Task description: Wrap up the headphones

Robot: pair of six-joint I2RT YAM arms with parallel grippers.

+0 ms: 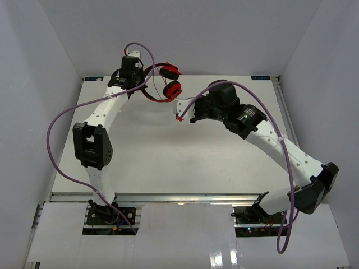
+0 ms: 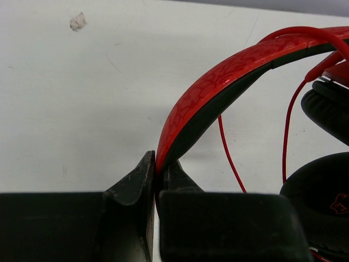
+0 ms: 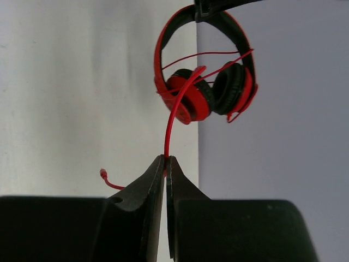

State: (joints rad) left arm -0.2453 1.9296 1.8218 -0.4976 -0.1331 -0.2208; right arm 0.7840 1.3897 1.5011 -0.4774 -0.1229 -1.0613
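The red headphones (image 1: 169, 80) hang above the far edge of the table. My left gripper (image 1: 147, 72) is shut on the headband (image 2: 218, 82), gripped between the pads (image 2: 158, 164). The black-padded cups (image 2: 322, 185) hang to the right, with thin red cable (image 2: 229, 158) looping beside them. My right gripper (image 1: 180, 115) is shut on the cable (image 3: 170, 128) near its free end, with its fingertips (image 3: 165, 159) higher than the headphones (image 3: 185, 101). The plug end (image 3: 103, 173) sticks out to the left of the fingers. A few turns of cable cross the headband arch.
The white table (image 1: 168, 162) lies under both arms. Thick purple robot cables loop at the left (image 1: 56, 120) and along the right arm (image 1: 283, 151). Grey enclosure walls stand at the left, back and right.
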